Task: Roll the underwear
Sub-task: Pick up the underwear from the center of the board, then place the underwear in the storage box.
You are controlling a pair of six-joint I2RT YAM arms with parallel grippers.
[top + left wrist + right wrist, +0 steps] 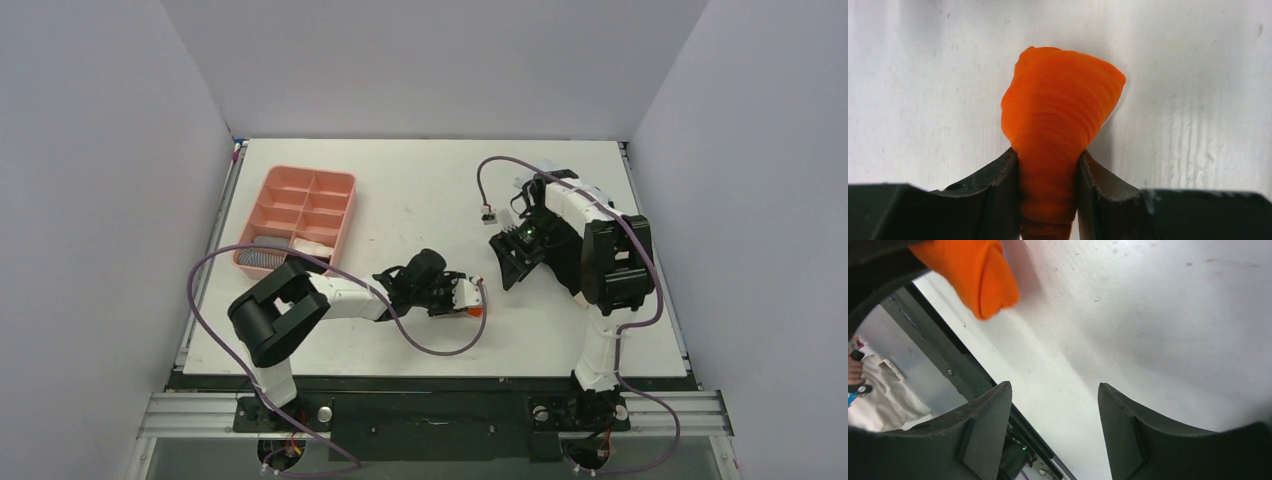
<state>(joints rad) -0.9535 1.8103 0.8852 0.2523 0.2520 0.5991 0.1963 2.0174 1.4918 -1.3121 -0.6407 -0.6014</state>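
The orange underwear (1060, 100) is a tight bundle pinched between the fingers of my left gripper (1048, 157), just over the white table. In the top view only a bit of the orange underwear (480, 312) shows at the tip of the left gripper (476, 299), near the table's front middle. In the right wrist view, the orange underwear (973, 270) shows at the upper left. My right gripper (1054, 387) is open and empty, raised above the table a little right of the left one (510, 262). The black underwear lies on the table beneath my right arm.
A pink compartment tray (262, 198) stands at the back left; its near compartments hold a grey rolled cloth (262, 252) and a white one (312, 247). Purple cables loop beside both arms. The table's front edge and a metal rail lie close below the grippers.
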